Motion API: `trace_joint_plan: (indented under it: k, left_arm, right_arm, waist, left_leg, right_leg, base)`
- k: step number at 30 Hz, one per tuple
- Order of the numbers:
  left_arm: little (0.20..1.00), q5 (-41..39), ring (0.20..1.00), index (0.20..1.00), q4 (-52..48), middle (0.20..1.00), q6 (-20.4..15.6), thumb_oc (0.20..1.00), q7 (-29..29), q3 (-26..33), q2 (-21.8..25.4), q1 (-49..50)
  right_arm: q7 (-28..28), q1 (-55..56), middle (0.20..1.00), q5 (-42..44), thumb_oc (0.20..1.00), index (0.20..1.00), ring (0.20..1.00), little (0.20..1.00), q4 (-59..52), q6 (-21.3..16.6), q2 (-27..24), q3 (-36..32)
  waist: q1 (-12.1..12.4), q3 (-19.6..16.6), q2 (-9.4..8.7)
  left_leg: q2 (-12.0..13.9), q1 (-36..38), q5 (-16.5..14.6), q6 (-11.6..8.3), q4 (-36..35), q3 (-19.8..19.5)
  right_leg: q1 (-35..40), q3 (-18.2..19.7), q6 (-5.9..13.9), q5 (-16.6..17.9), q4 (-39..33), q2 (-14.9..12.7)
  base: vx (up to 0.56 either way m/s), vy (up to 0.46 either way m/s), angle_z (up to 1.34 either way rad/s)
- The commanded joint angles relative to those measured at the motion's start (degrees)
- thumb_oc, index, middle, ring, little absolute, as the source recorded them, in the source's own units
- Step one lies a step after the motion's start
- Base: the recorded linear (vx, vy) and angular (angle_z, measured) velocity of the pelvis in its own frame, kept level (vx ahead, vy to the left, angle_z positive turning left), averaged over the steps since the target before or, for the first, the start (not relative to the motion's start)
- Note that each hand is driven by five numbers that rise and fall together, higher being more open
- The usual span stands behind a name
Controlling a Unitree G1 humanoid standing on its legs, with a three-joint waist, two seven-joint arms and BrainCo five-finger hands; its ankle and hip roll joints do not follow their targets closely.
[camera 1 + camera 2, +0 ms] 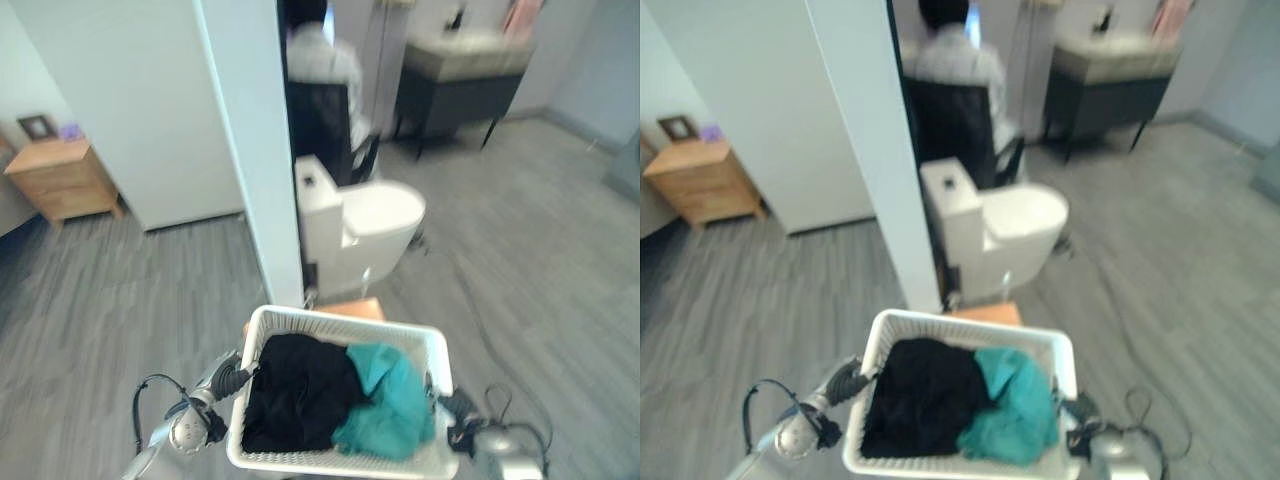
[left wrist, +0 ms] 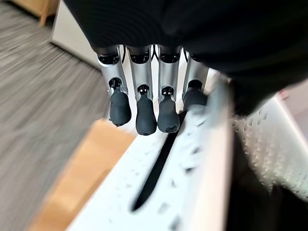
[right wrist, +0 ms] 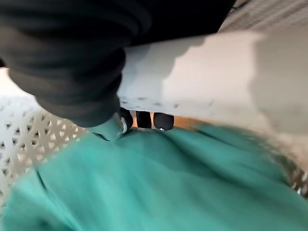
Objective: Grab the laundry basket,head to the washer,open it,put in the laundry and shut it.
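Gripping w/ both: left hand (image 2: 144,103) fingers against basket's outer wall beside handle slot, right hand (image 3: 144,119) fingertips curling under opposite rim, keeping it level. Carrying black clothes (image 1: 295,390) & teal cloth (image 1: 390,405) between hands; toilet (image 1: 360,225) beyond.

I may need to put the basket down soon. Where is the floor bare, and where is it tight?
Bare grey floor lies between the wooden cabinet and the white wall, and more right of the toilet. Crowded: around the toilet, where a person sits beyond it.
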Motion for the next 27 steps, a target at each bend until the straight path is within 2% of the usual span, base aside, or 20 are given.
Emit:
trace_joint_plan:
  k: [1, 2, 3, 7, 8, 9, 10, 13, 15, 16, 20, 21, 22, 25, 27]
  left_arm:
    - [0.2, -3.0, 0.2, 0.2, 8.61, 0.2, 1.16, 0.2, 3.77, 8.42, 1.87, -8.71]
    - [0.2, -3.11, 0.2, 0.2, 8.85, 0.2, 0.99, 0.2, 3.94, 8.09, 1.46, -9.53]
    - [0.2, -3.48, 0.2, 0.2, 9.57, 0.2, 0.81, 0.2, 4.65, 7.79, 0.83, -11.05]
    - [0.2, -3.5, 0.2, 0.2, 9.8, 0.2, 0.72, 0.2, 4.72, 7.65, 0.71, -11.26]
    - [0.2, -3.48, 0.2, 0.2, 10.09, 0.2, 0.59, 0.2, 5.05, 6.95, 0.16, -13.05]
    - [0.2, -3.3, 0.2, 0.2, 10.3, 0.2, 0.21, 0.2, 5.42, 4.68, -0.93, -16.49]
    - [0.2, -3.35, 0.2, 0.2, 11.13, 0.2, -0.05, 0.2, 5.63, 3.83, -1.33, -17.92]
    - [0.2, -5.64, 0.2, 0.2, 10.21, 0.2, -0.59, 0.2, 5.4, 3.8, -1.6, -17.38]
    - [0.2, -6.89, 0.2, 0.2, 9.17, 0.2, -0.87, 0.2, 4.89, 3.68, -1.46, -16.18]
    - [0.2, -7.37, 0.2, 0.2, 9.07, 0.2, -0.96, 0.2, 4.65, 3.64, -1.52, -15.81]
    - [0.2, -7.39, 0.2, 0.2, 9.03, 0.2, -0.95, 0.2, 4.63, 3.71, -1.52, -15.72]
    - [0.2, -7.55, 0.2, 0.2, 9.0, 0.2, -0.84, 0.2, 4.4, 3.48, -1.48, -15.59]
    - [0.2, -7.57, 0.2, 0.2, 9.78, 0.2, -0.67, 0.2, 3.39, 1.76, -1.75, -15.9]
    - [0.2, -7.76, 0.2, 0.2, 9.2, 0.2, -0.69, 0.2, 3.11, 2.47, -1.5, -15.13]
    - [0.2, -7.89, 0.2, 0.2, 9.08, 0.2, -0.69, 0.2, 3.01, 2.73, -1.27, -14.57]
  right_arm:
    - [-0.1, -3.14, 0.2, 4.84, 0.2, 0.2, 0.2, 0.2, -4.01, -3.15, -8.92, -8.42]
    - [-0.19, -3.02, 0.2, 4.65, 0.2, 0.2, 0.2, 0.2, -4.54, -3.19, -9.31, -8.5]
    - [-0.42, -2.79, 0.2, 4.22, 0.2, 0.2, 0.2, 0.2, -5.48, -3.6, -10.42, -8.32]
    - [-0.43, -2.76, 0.2, 4.22, 0.2, 0.2, 0.2, 0.2, -5.54, -3.56, -10.51, -8.42]
    - [-0.93, -1.72, 0.2, 3.59, 0.2, 0.2, 0.2, 0.2, -6.75, -4.3, -11.43, -8.67]
    - [-1.88, -0.99, 0.2, 3.02, 0.2, 0.2, 0.2, 0.2, -9.26, -5.1, -12.98, -9.1]
    - [-1.64, -1.39, 0.2, 3.08, 0.2, 0.2, 0.2, 0.2, -9.59, -5.06, -13.51, -9.07]
    - [-1.36, -4.0, 0.2, 3.8, 0.2, 0.2, 0.2, 0.2, -10.39, -4.82, -13.74, -6.94]
    - [-0.82, -5.55, 0.2, 4.24, 0.2, 0.2, 0.2, 0.2, -9.73, -5.04, -13.45, -5.72]
    - [-0.65, -6.07, 0.2, 4.25, 0.2, 0.2, 0.2, 0.2, -9.49, -4.89, -13.34, -5.23]
    - [-0.66, -6.1, 0.2, 4.26, 0.2, 0.2, 0.2, 0.2, -9.44, -4.9, -13.36, -5.13]
    - [-0.26, -6.01, 0.2, 4.07, 0.2, 0.2, 0.2, 0.2, -9.73, -4.75, -13.32, -4.94]
    - [0.1, -4.68, 0.2, 4.88, 0.2, 0.2, 0.2, 0.2, -11.07, -5.02, -12.86, -5.2]
    - [0.54, -4.59, 0.2, 4.46, 0.2, 0.2, 0.2, 0.2, -10.72, -4.88, -12.44, -4.84]
    - [0.87, -4.62, 0.2, 4.26, 0.2, 0.2, 0.2, 0.2, -10.29, -4.62, -12.07, -4.47]
  waist:
    - [1.07, 1.51, 0.54]
    - [1.15, 1.91, 0.71]
    - [0.78, 2.67, 1.08]
    - [0.89, 2.65, 1.29]
    - [0.32, 3.78, 1.97]
    - [-0.72, 6.56, 2.02]
    - [-0.6, 7.69, 2.0]
    - [0.97, 8.06, 1.12]
    - [2.05, 7.4, 1.36]
    - [2.01, 6.73, 1.59]
    - [1.97, 6.81, 1.62]
    - [1.72, 6.09, 2.12]
    - [0.25, 4.72, 2.92]
    - [0.18, 4.0, 3.21]
    - [0.26, 3.62, 3.39]
  left_leg:
    - [-1.44, -10.72, 0.57, 0.97, 2.18, -7.5]
    - [-0.03, -11.86, 2.32, -0.06, 1.78, -7.35]
    - [2.65, -13.47, 6.05, -2.01, -0.4, -6.96]
    - [2.83, -13.4, 6.48, -2.17, -0.83, -6.98]
    - [4.81, -14.71, 9.76, -3.17, -2.13, -6.08]
    - [6.18, -15.04, 9.39, -5.14, 0.29, -6.69]
    - [5.82, -14.83, 6.98, -5.38, 4.41, -9.93]
    - [2.6, -12.69, 0.63, -4.69, 13.39, -21.55]
    - [0.45, -9.95, -1.85, -4.15, 15.45, -28.02]
    - [0.12, -8.84, -2.33, -3.8, 14.28, -29.58]
    - [0.17, -8.51, -2.29, -3.81, 13.97, -29.57]
    - [0.04, -7.58, -2.55, -3.47, 12.7, -30.04]
    - [-1.1, -6.82, -0.85, -4.37, 11.05, -28.69]
    - [-1.59, -4.95, -3.04, -3.89, 8.51, -28.62]
    - [-1.63, -3.78, -3.28, -3.68, 7.32, -28.19]
  right_leg:
    - [15.53, 3.25, 0.41, 5.49, -25.55, 5.29]
    - [15.51, 3.23, -0.28, 4.21, -27.76, 6.26]
    - [15.2, 3.42, -1.34, 3.18, -30.99, 8.35]
    - [15.18, 3.45, -1.5, 3.42, -31.22, 8.61]
    - [15.08, 2.6, -2.2, 4.22, -33.77, 10.88]
    - [14.5, 1.11, -3.17, 5.68, -33.84, 11.48]
    - [14.67, 0.89, -3.54, 6.31, -33.94, 11.26]
    - [13.39, 2.42, -3.98, 7.94, -34.14, 9.94]
    - [13.24, 4.16, -4.09, 8.06, -34.16, 10.27]
    - [12.86, 4.74, -4.2, 8.21, -34.18, 10.67]
    - [13.03, 4.74, -4.23, 8.17, -34.18, 10.7]
    - [13.12, 4.99, -4.32, 8.04, -34.23, 11.24]
    - [15.3, 3.35, -4.18, 8.47, -35.92, 10.23]
    - [15.51, 4.06, -3.68, 9.16, -36.82, 9.78]
    - [15.6, 4.48, -3.48, 9.63, -37.01, 9.58]
  base:
    - [-0.3, -0.367, -0.69]
    - [-0.35, -0.371, -0.68]
    - [-0.35, -0.359, -0.71]
    - [-0.12, -0.115, -0.39]
    - [-0.52, -0.4, -0.33]
    - [-0.61, -0.443, -0.23]
    - [-0.46, -0.255, 0.19]
    - [-0.14, -0.059, -0.05]
    - [-0.01, -0.037, -0.81]
    - [0.02, -0.034, -0.77]
    - [0.01, -0.001, -0.19]
    - [0.09, 0.173, -0.06]
    - [0.09, 0.189, 0.06]
    - [0.04, 0.115, 0.33]
    - [0.01, 0.062, -0.12]
